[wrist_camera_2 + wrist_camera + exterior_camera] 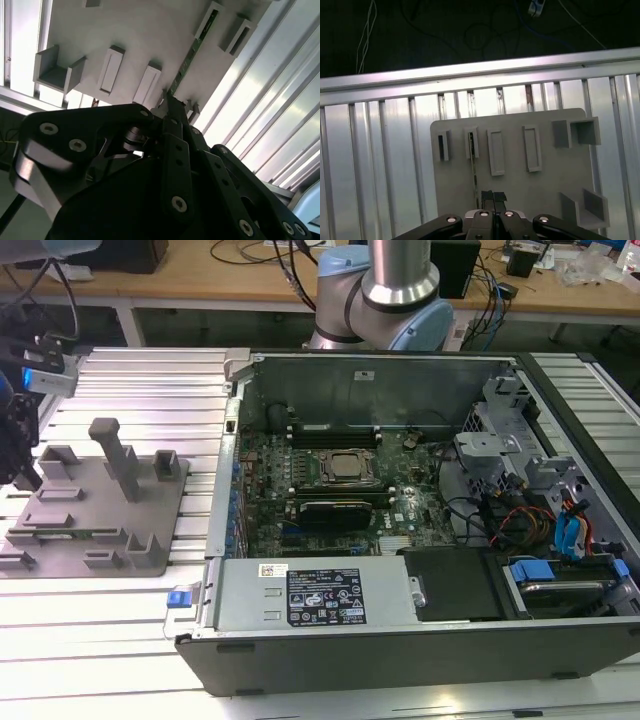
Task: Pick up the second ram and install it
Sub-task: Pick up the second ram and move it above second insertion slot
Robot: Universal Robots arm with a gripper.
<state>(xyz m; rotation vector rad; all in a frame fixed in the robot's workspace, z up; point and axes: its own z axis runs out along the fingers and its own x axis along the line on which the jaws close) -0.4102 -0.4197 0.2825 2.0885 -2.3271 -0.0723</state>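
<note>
- On edge in a narrow slot of the gray holder plate (pixel 520 195): the second ram (pixel 472 165), thin and green.
- Just over its near end: the gripper (pixel 493 196), fingers drawn narrow together; contact with the stick unclear.
- Well apart, toward the exterior view's right: the open computer case (pixel 380 375).

The claw (pixel 172 102) covers one end of the second ram (pixel 192 55).

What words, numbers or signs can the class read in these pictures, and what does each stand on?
Black label on the computer case's metal cover: print too small to read.
White barcode sticker beside it: too small to read.
Gray holder plate, in the first wrist view: no print visible.
</note>
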